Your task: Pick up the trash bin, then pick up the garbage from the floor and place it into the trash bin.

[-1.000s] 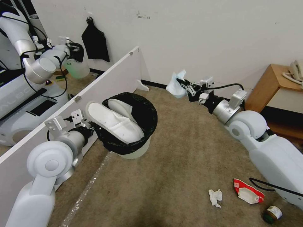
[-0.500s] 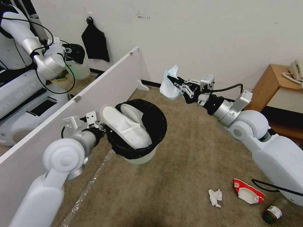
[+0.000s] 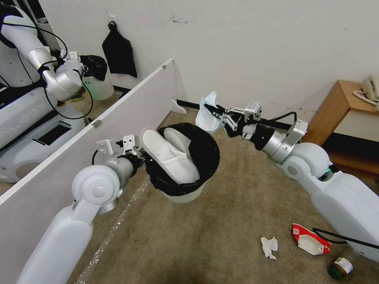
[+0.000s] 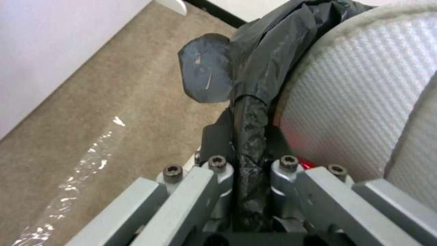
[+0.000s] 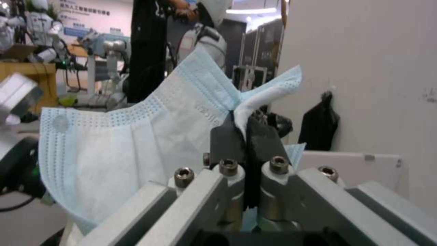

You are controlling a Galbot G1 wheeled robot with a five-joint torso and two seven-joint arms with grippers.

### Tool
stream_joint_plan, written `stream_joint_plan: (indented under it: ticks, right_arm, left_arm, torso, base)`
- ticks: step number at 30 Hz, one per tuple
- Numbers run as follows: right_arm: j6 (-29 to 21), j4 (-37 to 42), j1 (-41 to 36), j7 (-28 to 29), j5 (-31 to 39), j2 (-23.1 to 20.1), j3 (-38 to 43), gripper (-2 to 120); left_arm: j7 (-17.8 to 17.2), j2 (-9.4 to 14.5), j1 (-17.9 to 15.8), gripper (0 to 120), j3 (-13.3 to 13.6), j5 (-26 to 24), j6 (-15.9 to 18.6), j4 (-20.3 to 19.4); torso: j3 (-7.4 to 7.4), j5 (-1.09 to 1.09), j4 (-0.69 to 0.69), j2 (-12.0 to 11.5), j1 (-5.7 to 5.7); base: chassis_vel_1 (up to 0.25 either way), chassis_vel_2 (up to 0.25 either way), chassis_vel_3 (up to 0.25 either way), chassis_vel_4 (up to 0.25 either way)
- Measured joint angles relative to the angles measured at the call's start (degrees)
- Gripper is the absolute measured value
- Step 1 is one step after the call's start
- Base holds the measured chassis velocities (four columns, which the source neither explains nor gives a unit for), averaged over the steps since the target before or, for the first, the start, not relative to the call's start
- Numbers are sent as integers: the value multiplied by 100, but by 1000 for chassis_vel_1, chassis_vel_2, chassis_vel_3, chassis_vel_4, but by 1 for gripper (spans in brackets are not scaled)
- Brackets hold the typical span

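The trash bin point(image 3: 208, 156), white with a black bag over its rim, hangs above the carpet. My left gripper point(image 3: 143, 157) is shut on its near-left rim; the left wrist view shows the fingers clamped on the bag-covered rim point(image 4: 249, 136). Two white slippers point(image 3: 171, 156) stick out of the bin. My right gripper point(image 3: 218, 114) is shut on a light blue face mask point(image 3: 206, 113), which hangs at the bin's far rim; the mask point(image 5: 136, 143) spreads wide in the right wrist view. On the floor lie a crumpled tissue point(image 3: 269, 247), a red-white wrapper point(image 3: 310, 239) and a white-labelled bottle point(image 3: 340, 267).
A white partition board point(image 3: 118, 114) runs along the left, with another robot point(image 3: 27, 79) behind it. A black bag point(image 3: 118, 53) hangs on the back wall. A wooden cabinet point(image 3: 341, 106) with a telephone point(image 3: 369, 88) stands at the right. Open carpet lies in front.
My left arm has carried the bin to the right and farther out. My right gripper has brought the mask leftward to the bin's far rim.
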Motion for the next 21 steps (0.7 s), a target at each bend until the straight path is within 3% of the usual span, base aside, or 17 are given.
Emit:
stream_joint_plan:
  ticks: [9, 18, 21]
  right_arm:
    - [49, -61, -142, -14, -144, -88, -177, 0]
    - [26, -91, -208, 60, -249, -136, -318, 0]
    - [-42, -116, -210, 147, -263, -142, -381, 9]
  left_arm:
    - [21, -162, -356, 4, 331, 39, -35, 190]
    - [18, -213, -459, 4, 399, 37, -49, 211]
    - [18, -213, -429, 4, 378, 37, -51, 200]
  torso:
    - [0, 0, 0, 0, 0]
    - [0, 0, 0, 0, 0]
    - [0, 0, 0, 0, 0]
  base:
    - [0, 0, 0, 0]
    - [0, 0, 0, 0]
    - [0, 0, 0, 0]
